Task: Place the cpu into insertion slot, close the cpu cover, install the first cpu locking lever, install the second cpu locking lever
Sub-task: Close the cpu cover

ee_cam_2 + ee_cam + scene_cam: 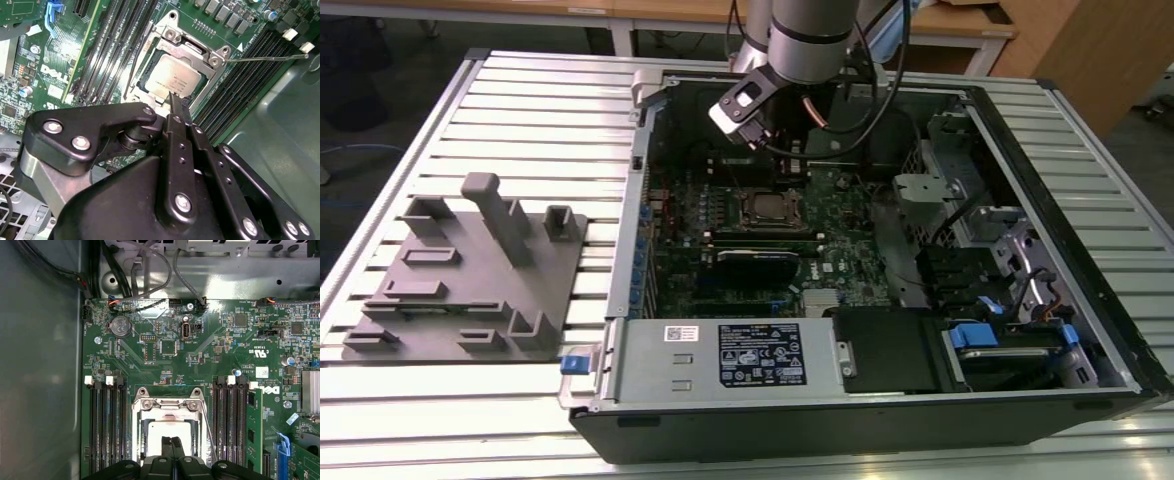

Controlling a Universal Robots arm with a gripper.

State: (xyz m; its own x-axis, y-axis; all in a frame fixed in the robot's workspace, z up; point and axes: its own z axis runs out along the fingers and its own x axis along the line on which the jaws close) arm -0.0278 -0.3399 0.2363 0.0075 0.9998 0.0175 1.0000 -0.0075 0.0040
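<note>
The cpu (172, 77) lies flat in the insertion slot (145, 82), pale silver top up; in the first wrist view the cpu (169, 431) sits just beyond my fingertips. The cpu cover (192, 47) lies down around the chip as a metal frame. My gripper (172, 96) is shut with nothing in it, its tips at the chip's near edge, and the same gripper (172, 441) stands over the chip in the first wrist view. One thin locking lever (265, 57) sticks out loose to the side. A second lever (132, 70) runs along the socket's other side. In the exterior view the socket (767, 208) lies mid-board.
Long black memory slots (107, 50) flank the socket on both sides. The arm's wrist (750, 105) hangs inside the open computer case (1067, 180), with cables (150, 270) along the case wall. A grey fixture plate (467, 270) stands on the slatted table at the exterior view's left.
</note>
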